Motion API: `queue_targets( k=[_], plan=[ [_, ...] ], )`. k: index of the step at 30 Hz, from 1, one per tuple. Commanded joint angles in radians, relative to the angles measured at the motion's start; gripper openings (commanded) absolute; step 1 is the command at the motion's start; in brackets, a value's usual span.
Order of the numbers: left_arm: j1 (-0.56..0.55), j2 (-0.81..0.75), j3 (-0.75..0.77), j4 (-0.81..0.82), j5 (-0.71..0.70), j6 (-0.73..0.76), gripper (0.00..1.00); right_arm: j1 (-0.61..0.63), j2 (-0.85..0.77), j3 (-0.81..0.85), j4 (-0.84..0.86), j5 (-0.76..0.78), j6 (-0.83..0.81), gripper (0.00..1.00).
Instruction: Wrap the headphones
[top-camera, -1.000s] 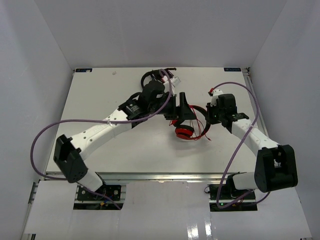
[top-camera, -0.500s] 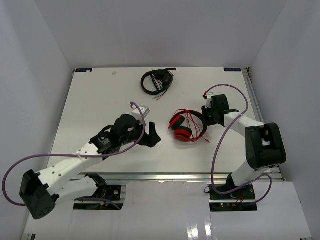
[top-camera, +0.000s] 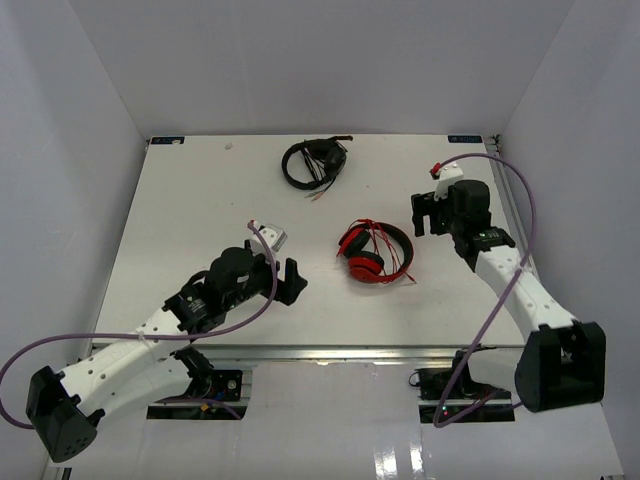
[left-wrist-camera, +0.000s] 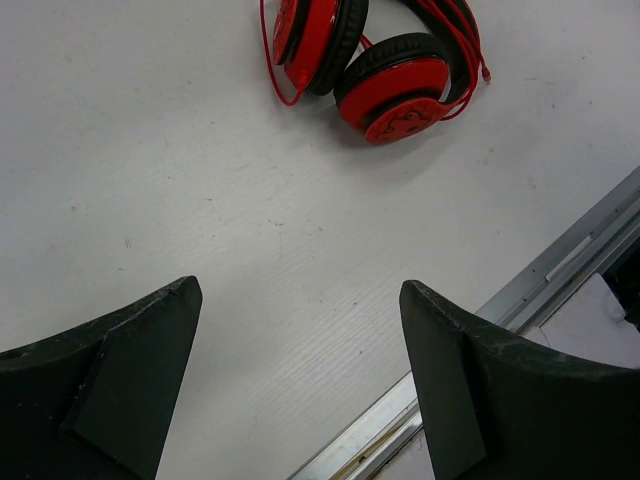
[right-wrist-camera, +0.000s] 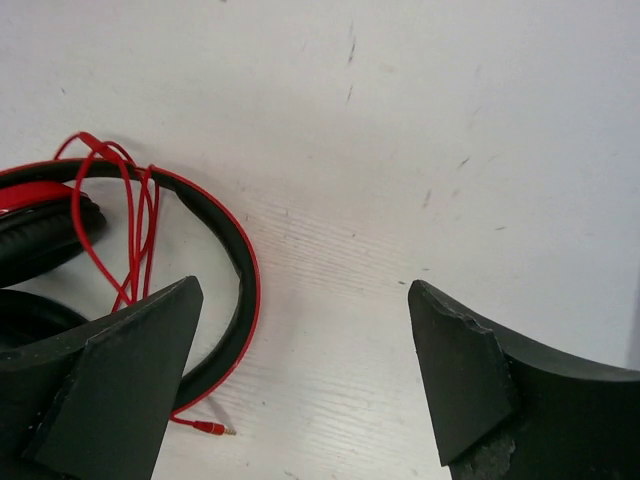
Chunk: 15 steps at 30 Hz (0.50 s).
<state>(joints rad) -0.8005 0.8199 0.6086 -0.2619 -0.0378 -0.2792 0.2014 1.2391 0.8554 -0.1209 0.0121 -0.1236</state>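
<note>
Headphones (top-camera: 375, 252): lay flat on the counter (top-camera: 200, 200) on the near side of the black headphones (top-camera: 313, 163), cable (right-wrist-camera: 125, 230) looped loosely over the band, flanked by left claw (left-wrist-camera: 295, 300) and right claw (right-wrist-camera: 305, 285), both spread wide and empty; seemingly mid-wrap, next needed pinching the free plug (right-wrist-camera: 215, 428).

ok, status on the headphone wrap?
Left pincer, right pincer open, empty. Red headphones lying free, cable looped over band. Black headphones well clear.
</note>
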Motion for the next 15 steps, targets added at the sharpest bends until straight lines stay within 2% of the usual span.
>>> queue_targets(
  k=[1,3,5,9,15],
  plan=[
    [0.003,-0.021,0.013,0.017,0.014,0.085,0.91,-0.006,-0.198,-0.052,-0.073,0.076,-0.027,0.90],
    [0.004,-0.032,0.007,0.021,0.015,0.090,0.92,-0.005,-0.269,-0.082,-0.079,0.108,-0.012,0.90],
    [0.003,-0.038,0.006,0.023,0.027,0.094,0.98,-0.005,-0.335,-0.141,-0.064,0.130,-0.005,0.90],
    [0.001,-0.055,0.005,0.023,0.022,0.092,0.98,-0.005,-0.468,-0.207,-0.068,0.128,-0.014,0.90],
    [0.002,-0.078,0.008,0.018,0.026,0.099,0.98,-0.017,-0.489,-0.215,-0.102,0.118,-0.034,0.90]
  ],
)
